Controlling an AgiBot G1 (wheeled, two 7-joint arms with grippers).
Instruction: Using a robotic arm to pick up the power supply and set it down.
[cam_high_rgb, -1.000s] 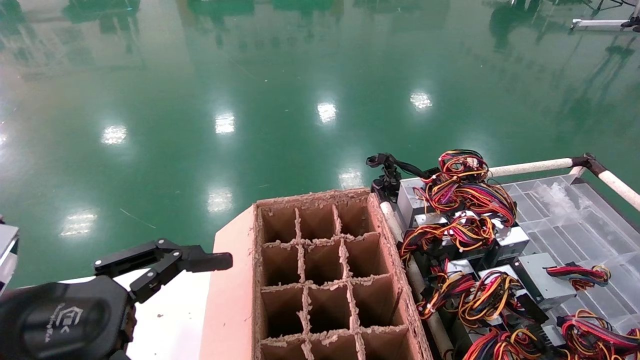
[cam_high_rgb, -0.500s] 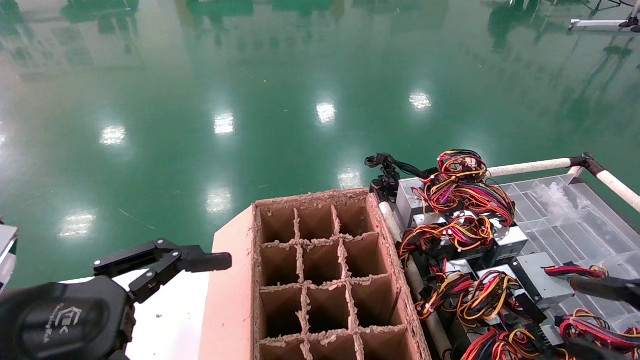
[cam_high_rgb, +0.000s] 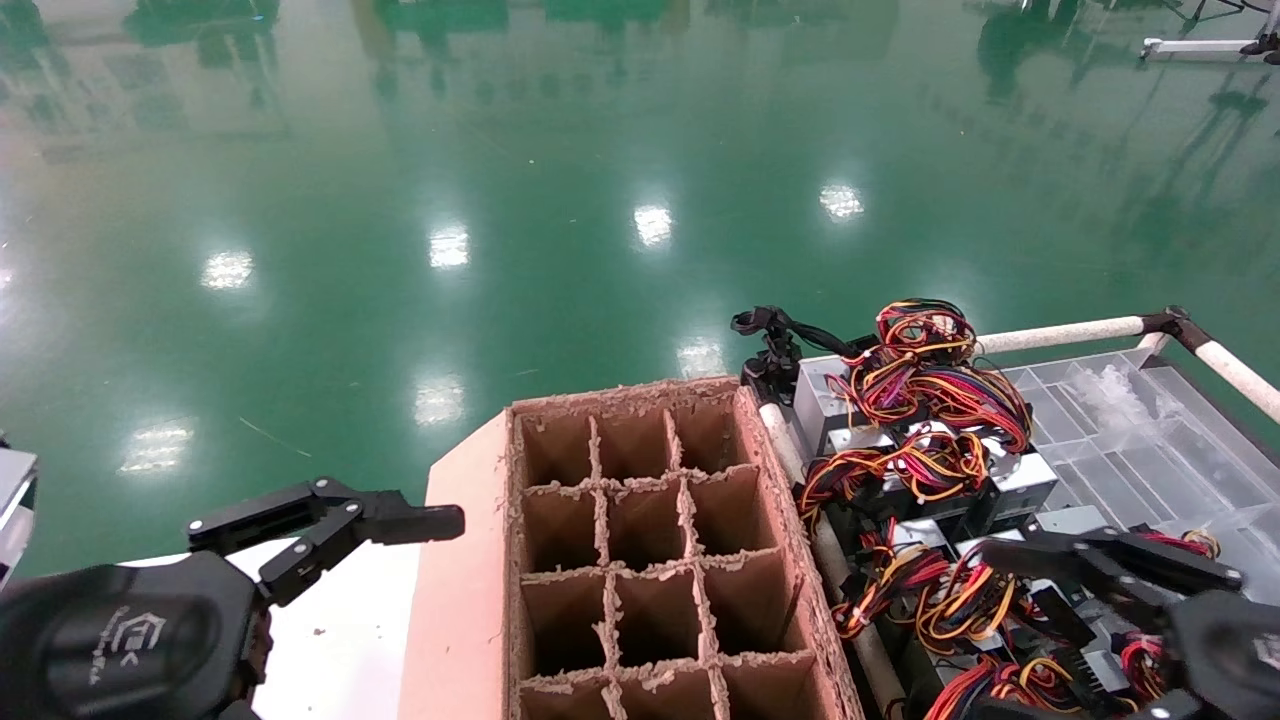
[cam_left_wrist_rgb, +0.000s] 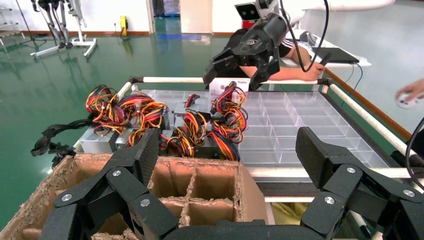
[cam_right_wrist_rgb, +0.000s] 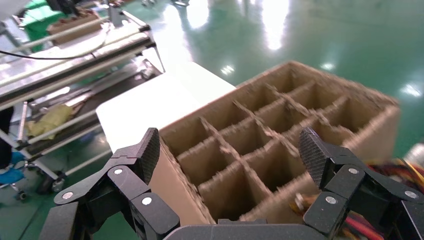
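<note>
Several silver-grey power supplies (cam_high_rgb: 822, 396) with red, yellow and black wire bundles (cam_high_rgb: 935, 375) lie piled on the clear tray at the right; the left wrist view shows them too (cam_left_wrist_rgb: 96, 144). My right gripper (cam_high_rgb: 1100, 565) hangs open over the near ones, at the lower right, with nothing between its fingers. Its own view looks past the open fingers (cam_right_wrist_rgb: 230, 155) at the cardboard box (cam_right_wrist_rgb: 240, 150). My left gripper (cam_high_rgb: 330, 515) is parked open at the lower left over the white table (cam_high_rgb: 350, 640). From the left wrist, the open left gripper (cam_left_wrist_rgb: 230, 150) frames the pile and the far right gripper (cam_left_wrist_rgb: 232, 80).
A tall cardboard box (cam_high_rgb: 465, 600) with divider cells stands in the middle, between the two arms. The clear compartment tray (cam_high_rgb: 1150, 420) is framed by white tube rails (cam_high_rgb: 1060, 333). Shiny green floor (cam_high_rgb: 500, 250) lies beyond. A person sits behind the tray (cam_left_wrist_rgb: 300, 55).
My right gripper has come into the head view from the lower right and moved left over the near power supplies. The left arm has not moved.
</note>
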